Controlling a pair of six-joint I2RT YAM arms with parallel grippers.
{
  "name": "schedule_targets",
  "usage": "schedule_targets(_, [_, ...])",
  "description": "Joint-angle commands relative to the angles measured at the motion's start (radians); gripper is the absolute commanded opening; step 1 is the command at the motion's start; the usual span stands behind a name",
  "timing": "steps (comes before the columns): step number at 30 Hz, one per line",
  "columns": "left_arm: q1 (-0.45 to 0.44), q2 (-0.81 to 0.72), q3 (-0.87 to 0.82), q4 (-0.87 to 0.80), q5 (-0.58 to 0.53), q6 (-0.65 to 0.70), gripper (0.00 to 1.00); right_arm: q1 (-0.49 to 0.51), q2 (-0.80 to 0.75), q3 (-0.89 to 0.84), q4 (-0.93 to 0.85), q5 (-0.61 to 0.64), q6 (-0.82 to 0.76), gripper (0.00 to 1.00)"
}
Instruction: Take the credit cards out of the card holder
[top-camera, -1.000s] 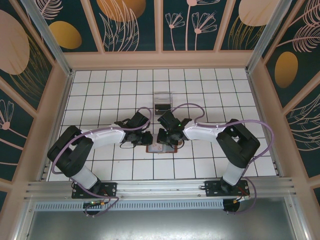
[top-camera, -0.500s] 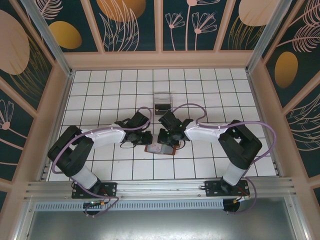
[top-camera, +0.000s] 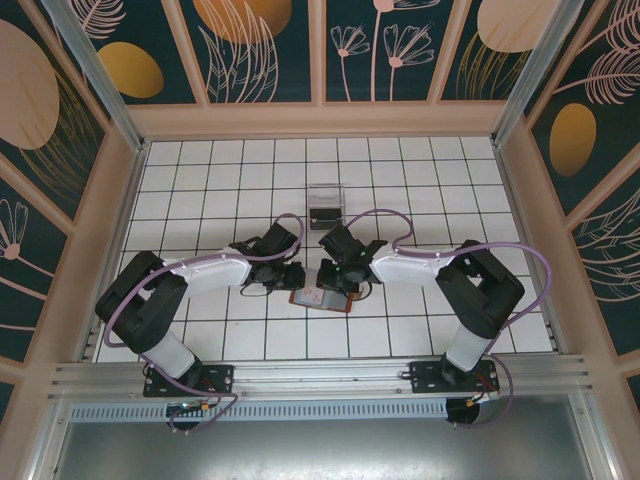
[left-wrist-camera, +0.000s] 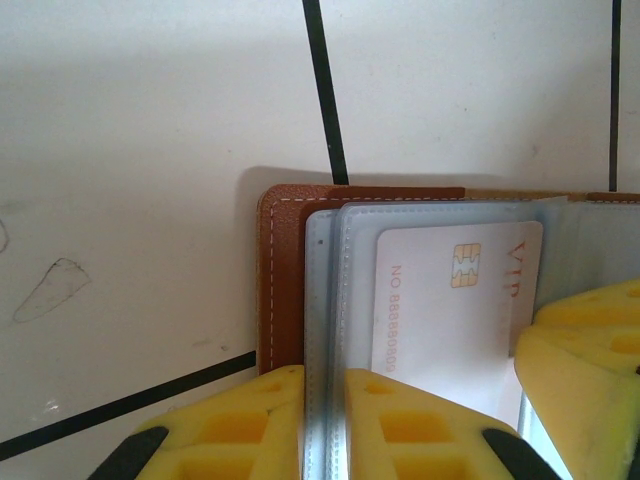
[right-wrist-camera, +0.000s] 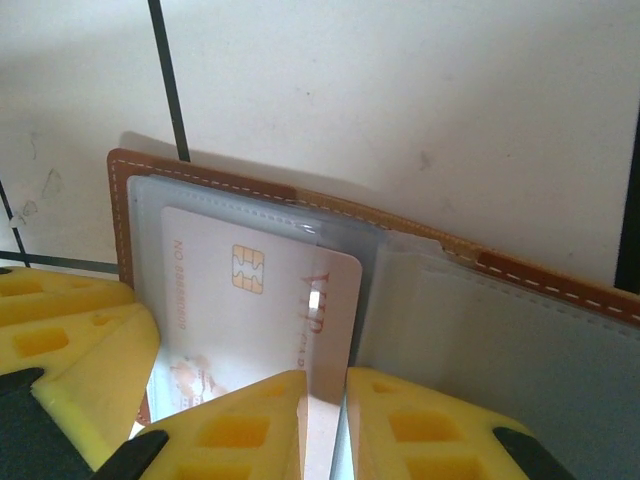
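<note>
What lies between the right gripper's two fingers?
The pale credit card, its edge between the right gripper's part-open fingers, lying on the open card holder; seen in the right wrist view.

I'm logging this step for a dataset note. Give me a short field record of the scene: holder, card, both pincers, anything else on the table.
card holder: brown, lying open on the tiled table
credit card: white, with chip and "VIP" print, lying in the holder's clear sleeve
left pincer: part open around the sleeve's edge
right pincer: part open around the card's edge
clear box: beyond the holder, apart from it
task state: card not yet out
</note>
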Motion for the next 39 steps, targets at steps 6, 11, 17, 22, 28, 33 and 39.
schedule_targets(6, [-0.007,0.049,-0.017,-0.068,-0.027,0.001,0.18,-0.021,0.031,-0.064,0.061,-0.012,0.014,0.19])
schedule_targets(11, [-0.005,0.049,-0.018,-0.066,-0.024,-0.001,0.18,-0.034,0.026,-0.111,0.141,-0.044,0.031,0.19])
schedule_targets(17, [-0.007,0.050,-0.018,-0.068,-0.021,-0.001,0.18,-0.049,0.012,-0.187,0.276,-0.089,0.039,0.17])
schedule_targets(22, [-0.008,0.050,-0.020,-0.069,-0.021,-0.004,0.18,-0.068,-0.007,-0.264,0.423,-0.142,0.061,0.15])
schedule_targets(28, [-0.009,0.050,-0.020,-0.071,-0.022,-0.011,0.18,-0.090,-0.033,-0.328,0.505,-0.168,0.064,0.11])
schedule_targets(33, [-0.009,0.048,-0.022,-0.072,-0.026,-0.017,0.18,-0.105,-0.057,-0.361,0.549,-0.184,0.064,0.07])
schedule_targets(39, [-0.012,0.041,-0.025,-0.078,-0.030,-0.028,0.18,-0.120,-0.098,-0.397,0.550,-0.185,0.064,0.05])
